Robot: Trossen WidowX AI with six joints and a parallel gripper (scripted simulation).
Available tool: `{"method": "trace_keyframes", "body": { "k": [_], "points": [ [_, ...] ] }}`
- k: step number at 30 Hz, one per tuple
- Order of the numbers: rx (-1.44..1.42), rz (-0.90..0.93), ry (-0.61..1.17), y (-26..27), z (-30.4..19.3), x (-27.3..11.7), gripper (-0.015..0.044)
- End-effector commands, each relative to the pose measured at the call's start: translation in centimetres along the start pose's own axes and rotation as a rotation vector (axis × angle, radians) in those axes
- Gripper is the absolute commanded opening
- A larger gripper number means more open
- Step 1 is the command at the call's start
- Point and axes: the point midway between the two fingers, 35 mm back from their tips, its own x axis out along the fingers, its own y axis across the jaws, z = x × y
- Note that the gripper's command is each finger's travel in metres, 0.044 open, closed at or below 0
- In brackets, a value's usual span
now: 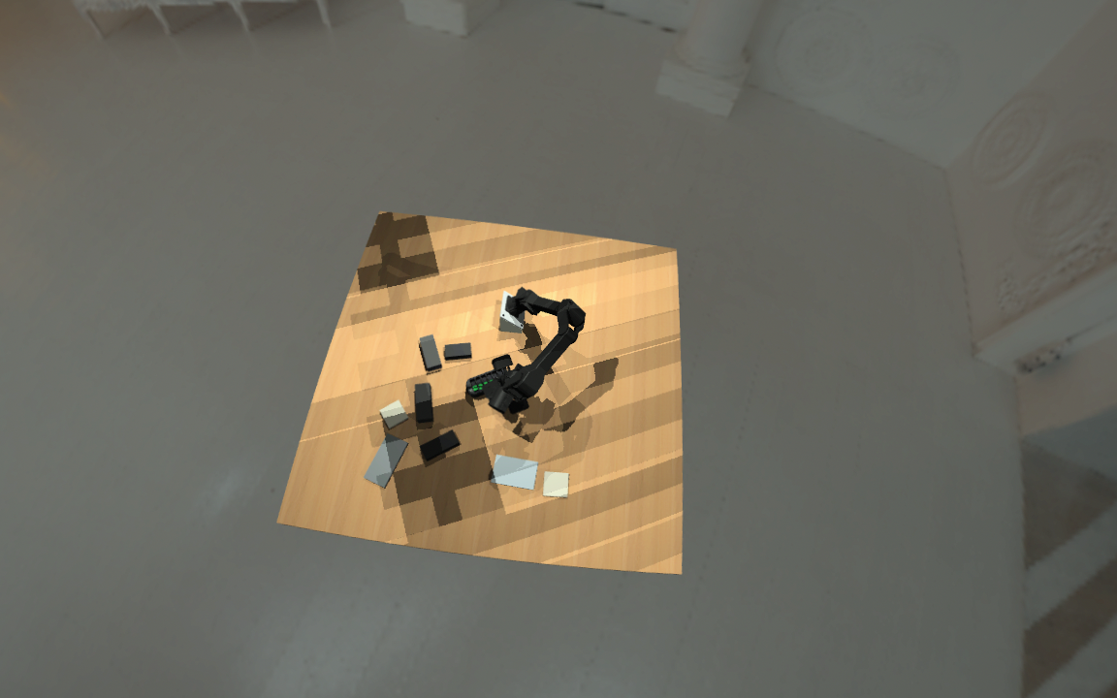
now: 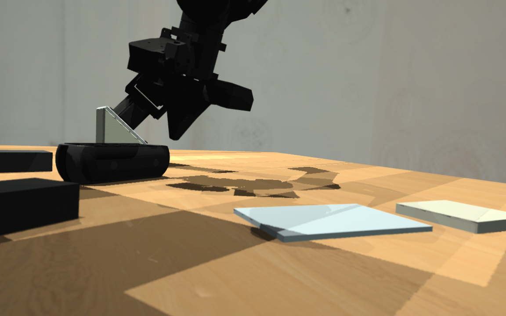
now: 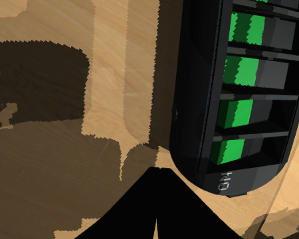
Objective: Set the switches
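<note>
Top view: bench (image 1: 623, 451) with the dark grey controller unit (image 1: 475, 380) (image 2: 117, 163) (image 3: 193, 83) on it, partly under the arm (image 1: 552, 351) (image 2: 204, 51). Green of the rocker switches (image 1: 482, 382) (image 3: 244, 71) shows beside the wrist. Four dark blocks lie on the same side of the end effector as the unit's exposed end, farther off, with a grey plate and a small cream block. A pale blue plate (image 1: 515, 471) (image 2: 333, 221) and a cream block (image 1: 556, 484) (image 2: 463, 215) lie together, apart from the end effector.

Exterior view: unit on its base, low and level on the bench. End effector (image 2: 174, 138) above and just beside the unit's near end, tip pointing down, apart from bench and unit. A pale wedge-shaped stand (image 2: 119, 127) rises behind the unit. Pale blue plate and cream block well to the side of the end effector, nearer the camera.

Wrist view: end effector (image 3: 159, 177) narrow, fingertips together, nothing between them. Unit beside the tips, "ON" printed at its rounded end. Four rockers show well, green ends toward the fingers' side; more cut off by the frame edge. Underside label hidden.
</note>
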Motion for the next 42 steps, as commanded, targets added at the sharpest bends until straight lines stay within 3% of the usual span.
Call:
{"method": "trace_keyframes", "body": {
  "k": [1,9,21,42],
  "points": [
    [-0.018,-0.005,-0.009,-0.2,0.0,0.1,0.0],
    [-0.011,0.016,-0.002,-0.5,0.3,0.0,0.0],
    [-0.015,0.284,-0.01,-7.7,4.2,-0.5,0.0],
    [-0.016,0.288,-0.01,-7.0,4.3,1.9,0.0]
  ]
}}
